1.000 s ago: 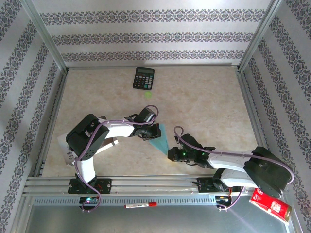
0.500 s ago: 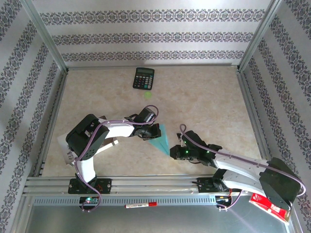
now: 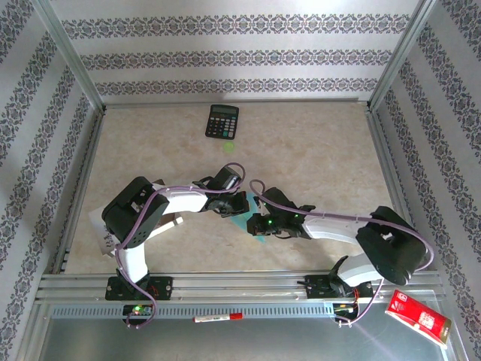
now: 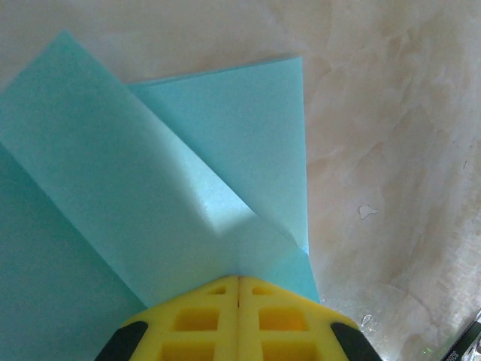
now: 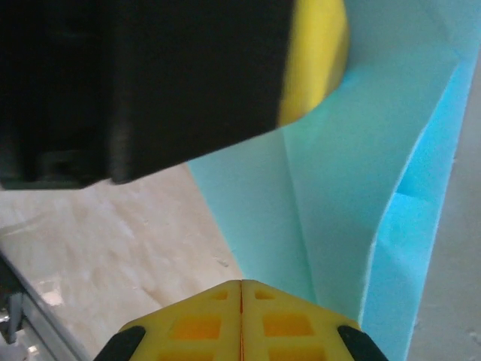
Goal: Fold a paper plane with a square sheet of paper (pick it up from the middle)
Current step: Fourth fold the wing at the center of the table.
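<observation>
Swinging leftward since a second earlier, the right tool (image 5: 240,284) reached the folded cyan paper (image 4: 150,188), nearly shut, tips over it. The left tool (image 4: 238,278), shut, rested on the paper, which lay on the desk (image 3: 316,150) well nearer than the calculator (image 3: 222,121).

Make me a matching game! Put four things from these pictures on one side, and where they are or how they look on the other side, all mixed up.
Things
1. calculator
2. paper
3. red box
4. left end effector

Clues
A. closed tight
B. far side of the table
C. folded, light cyan
D. near right corner

Pairs: 1-B, 2-C, 3-D, 4-A
</observation>
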Controlling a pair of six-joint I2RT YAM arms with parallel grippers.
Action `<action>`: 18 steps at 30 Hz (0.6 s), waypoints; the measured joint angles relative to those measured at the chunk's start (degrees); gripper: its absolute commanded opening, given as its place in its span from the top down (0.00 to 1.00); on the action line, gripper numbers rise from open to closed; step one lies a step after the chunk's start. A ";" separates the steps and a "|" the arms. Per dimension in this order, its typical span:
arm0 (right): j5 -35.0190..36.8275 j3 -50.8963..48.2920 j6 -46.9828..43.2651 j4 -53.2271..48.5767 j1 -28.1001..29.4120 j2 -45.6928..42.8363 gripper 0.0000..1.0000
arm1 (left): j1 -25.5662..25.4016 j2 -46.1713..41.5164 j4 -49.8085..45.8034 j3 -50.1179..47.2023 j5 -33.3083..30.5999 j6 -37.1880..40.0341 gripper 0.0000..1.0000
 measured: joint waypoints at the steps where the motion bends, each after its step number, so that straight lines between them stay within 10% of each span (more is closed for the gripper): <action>1: -0.13 0.00 -0.17 0.07 -0.55 0.52 0.93 | 0.00 0.00 0.00 0.00 0.00 0.00 0.98; 18: -2.64 -3.50 -0.72 5.70 -3.76 2.21 0.96 | 0.00 0.02 -0.02 0.09 -0.04 0.11 0.96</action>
